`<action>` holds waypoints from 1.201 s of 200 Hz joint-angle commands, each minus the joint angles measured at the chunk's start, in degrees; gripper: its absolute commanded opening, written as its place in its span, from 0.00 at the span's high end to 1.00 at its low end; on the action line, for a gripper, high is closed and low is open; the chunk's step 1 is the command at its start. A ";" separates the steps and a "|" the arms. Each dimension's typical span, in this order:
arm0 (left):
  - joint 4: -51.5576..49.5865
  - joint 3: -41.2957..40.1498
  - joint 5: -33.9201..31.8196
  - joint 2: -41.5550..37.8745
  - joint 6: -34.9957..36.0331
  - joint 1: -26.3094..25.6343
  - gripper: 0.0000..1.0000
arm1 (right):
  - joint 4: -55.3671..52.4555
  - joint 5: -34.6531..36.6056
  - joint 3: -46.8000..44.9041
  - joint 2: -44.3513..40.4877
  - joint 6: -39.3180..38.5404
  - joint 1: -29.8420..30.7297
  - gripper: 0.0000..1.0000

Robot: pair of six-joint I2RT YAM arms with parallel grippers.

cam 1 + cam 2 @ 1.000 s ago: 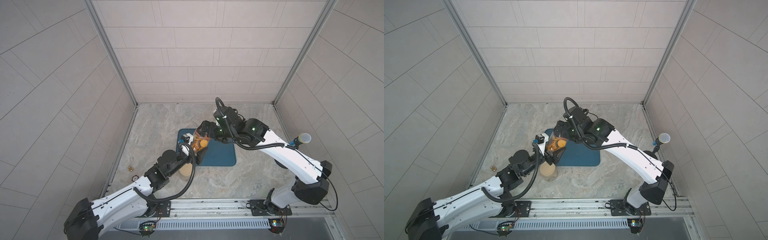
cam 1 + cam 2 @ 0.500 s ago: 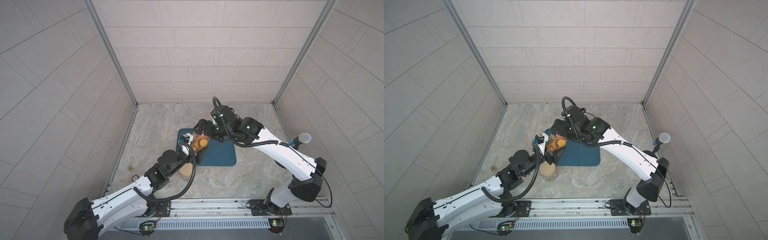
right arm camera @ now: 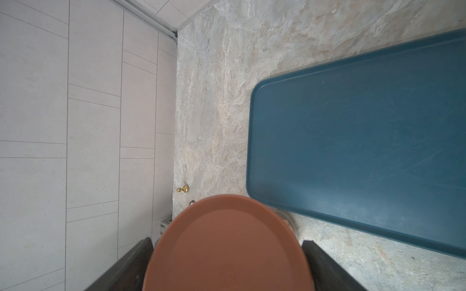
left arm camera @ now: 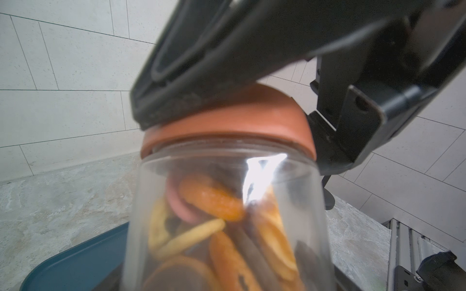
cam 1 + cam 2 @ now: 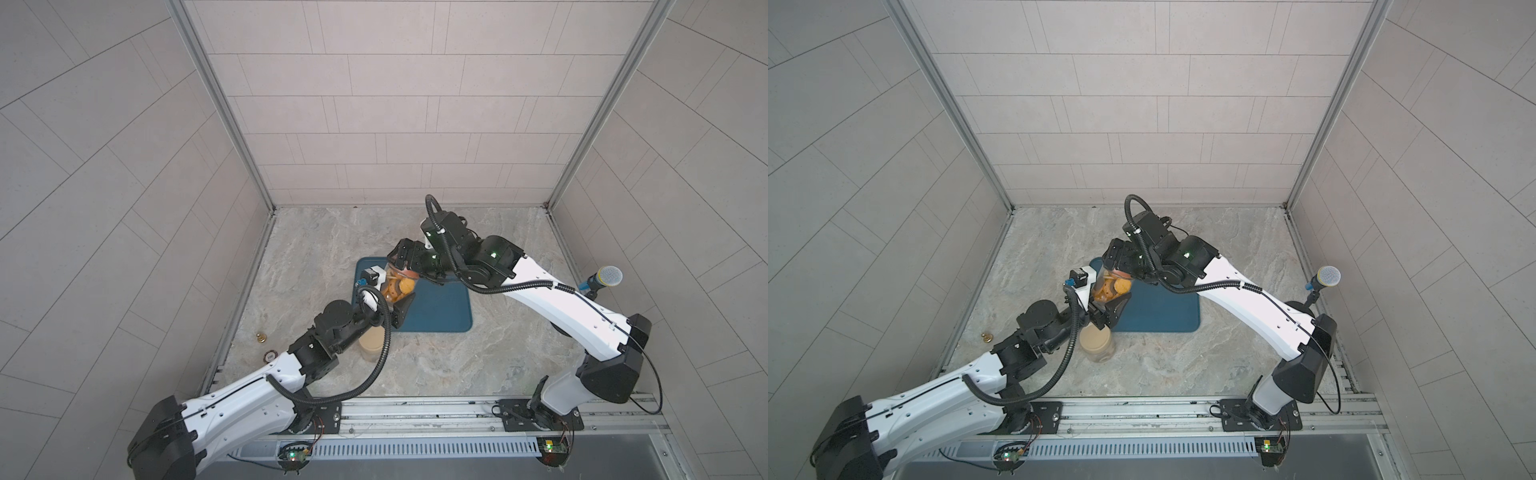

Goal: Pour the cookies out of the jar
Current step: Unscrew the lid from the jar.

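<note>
A clear jar [image 5: 399, 289] [image 5: 1111, 287] full of cookies [image 4: 211, 199] is held upright above the left end of the blue tray [image 5: 436, 307] [image 5: 1163, 311]. My left gripper [image 5: 390, 305] [image 5: 1106, 307] is shut on the jar's lower body. The jar's orange-brown lid [image 5: 405, 273] [image 4: 227, 126] [image 3: 227, 247] is on. My right gripper [image 5: 405, 262] [image 5: 1121, 264] [image 3: 227, 264] comes down from above. Its two black fingers [image 3: 131, 264] are pressed against opposite sides of the lid. The cookies are mostly orange, with one pink and some dark.
A second clear jar with a tan top [image 5: 371, 341] [image 5: 1096, 343] stands on the marble table by the tray's near left corner. A small gold piece [image 5: 261, 337] [image 3: 184, 189] and a round chip [image 5: 271, 356] lie by the left wall. A microphone [image 5: 606, 278] stands at the right.
My right gripper has shifted a little to the left and settled over the jar's lid. The left arm and the jar have stayed put.
</note>
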 commanded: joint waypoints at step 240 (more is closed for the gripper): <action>41.35 4.53 40.25 14.75 -39.42 8.09 1.00 | 35.50 -33.97 -24.36 -17.54 -12.65 -17.98 0.99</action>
